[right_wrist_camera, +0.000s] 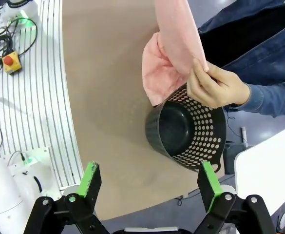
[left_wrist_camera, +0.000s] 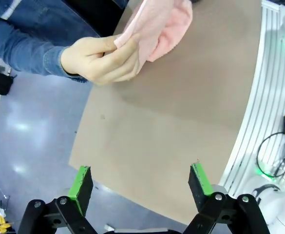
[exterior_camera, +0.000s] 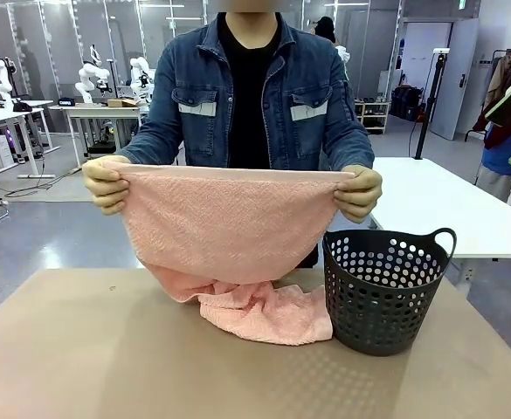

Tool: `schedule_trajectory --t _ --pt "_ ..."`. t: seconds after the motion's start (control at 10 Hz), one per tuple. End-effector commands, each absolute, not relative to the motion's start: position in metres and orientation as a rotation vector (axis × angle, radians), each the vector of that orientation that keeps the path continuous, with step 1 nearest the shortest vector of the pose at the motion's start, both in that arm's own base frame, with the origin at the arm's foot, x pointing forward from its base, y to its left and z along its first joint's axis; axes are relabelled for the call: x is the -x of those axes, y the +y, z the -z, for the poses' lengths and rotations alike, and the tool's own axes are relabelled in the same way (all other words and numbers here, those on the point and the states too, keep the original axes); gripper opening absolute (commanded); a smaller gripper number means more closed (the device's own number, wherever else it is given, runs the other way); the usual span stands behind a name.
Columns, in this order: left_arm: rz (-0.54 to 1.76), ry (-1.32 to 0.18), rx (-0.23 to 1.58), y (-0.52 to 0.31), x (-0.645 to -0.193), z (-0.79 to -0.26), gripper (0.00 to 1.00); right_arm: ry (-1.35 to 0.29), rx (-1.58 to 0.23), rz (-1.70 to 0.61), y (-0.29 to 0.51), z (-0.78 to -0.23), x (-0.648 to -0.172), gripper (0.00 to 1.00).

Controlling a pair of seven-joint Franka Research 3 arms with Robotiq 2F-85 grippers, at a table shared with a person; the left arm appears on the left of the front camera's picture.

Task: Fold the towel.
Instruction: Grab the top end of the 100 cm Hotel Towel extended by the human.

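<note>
The towel [exterior_camera: 229, 218] is plain salmon pink. The basket [exterior_camera: 382, 301] is dark grey, dotted all round with rows of round holes. The bench [exterior_camera: 89, 349] is flat tan. The person's jacket [exterior_camera: 185, 96] is blue denim with paler pocket flaps, over a black shirt [exterior_camera: 248, 87]. The fingers [left_wrist_camera: 81, 184] are black with bright green pads.

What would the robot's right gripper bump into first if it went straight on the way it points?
Probably the black basket, whose open mouth faces the right gripper; perhaps the table beside it. Depth is unclear.
</note>
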State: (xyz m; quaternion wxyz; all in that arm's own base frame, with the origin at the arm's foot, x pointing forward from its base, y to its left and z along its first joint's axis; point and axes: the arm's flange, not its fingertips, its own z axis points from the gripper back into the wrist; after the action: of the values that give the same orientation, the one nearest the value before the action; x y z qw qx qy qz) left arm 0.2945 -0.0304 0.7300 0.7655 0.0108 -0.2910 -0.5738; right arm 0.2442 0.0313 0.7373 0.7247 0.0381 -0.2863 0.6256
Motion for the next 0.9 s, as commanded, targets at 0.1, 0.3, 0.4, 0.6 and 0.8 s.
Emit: schedule_trajectory --t 0.1,0.3,0.4,0.6,0.8 --pt "1.414 -0.620 -0.148 -0.098 -0.308 -0.751 1.00 -0.562 -0.065 -1.483 0.098 -0.752 -0.259 1.00" --pt "1.440 -0.586 -0.163 -0.139 -0.315 -0.757 1.00 -0.491 -0.049 -1.521 0.146 -0.749 -0.269 1.00" --pt "1.460 -0.562 -0.191 -0.158 -0.318 -0.759 1.00 -0.469 -0.011 -1.534 0.166 -0.750 -0.274 1.00" --pt "1.499 -0.496 -0.245 -0.194 -0.325 -0.759 1.00 -0.457 0.040 -1.591 0.195 -0.754 -0.295 1.00" --pt "1.534 -0.463 -0.276 -0.215 -0.337 -0.763 1.00 -0.444 0.067 -1.600 0.211 -0.759 -0.311 1.00"
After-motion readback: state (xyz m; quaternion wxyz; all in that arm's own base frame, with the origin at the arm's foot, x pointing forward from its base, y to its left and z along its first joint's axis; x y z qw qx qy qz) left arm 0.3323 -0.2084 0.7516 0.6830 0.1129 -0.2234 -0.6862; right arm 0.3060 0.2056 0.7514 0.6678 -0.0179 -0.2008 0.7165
